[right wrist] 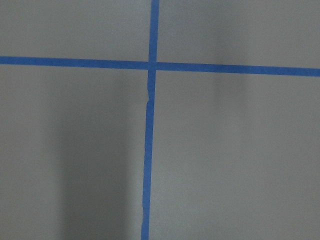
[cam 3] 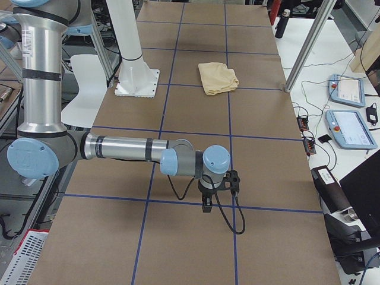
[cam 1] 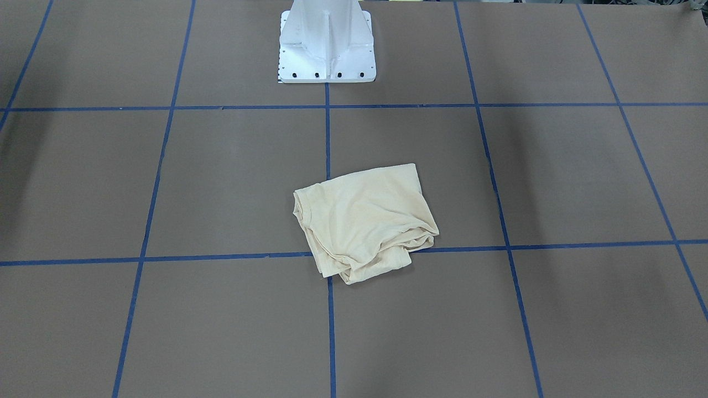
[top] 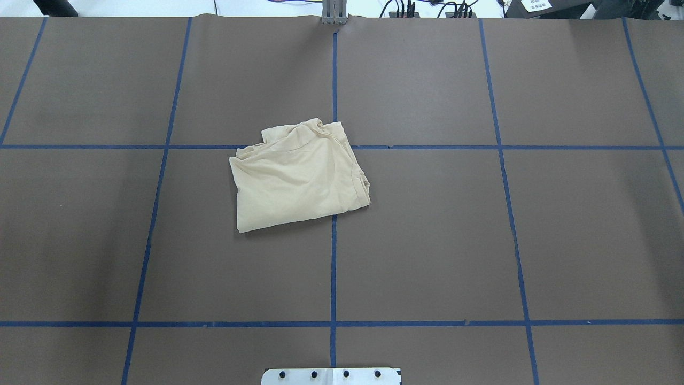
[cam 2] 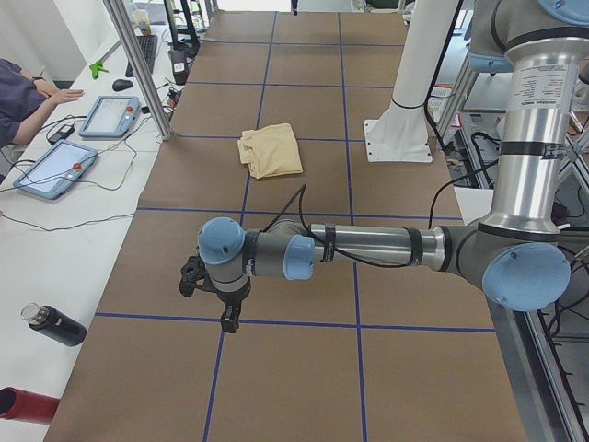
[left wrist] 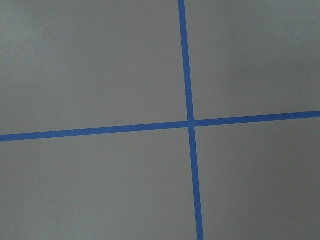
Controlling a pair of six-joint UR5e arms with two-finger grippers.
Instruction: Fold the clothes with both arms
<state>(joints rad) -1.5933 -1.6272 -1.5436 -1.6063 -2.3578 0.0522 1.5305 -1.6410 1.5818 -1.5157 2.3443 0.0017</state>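
Cream-yellow T-shirt (top: 299,179) folded to a rumpled square mid-table, mostly left of the centre blue tape line (top: 333,267); left gripper (cam 2: 216,299) and right gripper (cam 3: 217,190) hang over bare brown table (top: 481,240) at opposite ends, spread or closed, cannot tell.

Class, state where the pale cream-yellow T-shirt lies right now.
Overhead view: the folded pale cream-yellow T-shirt lies mid-table, mostly left of the centre blue tape line.
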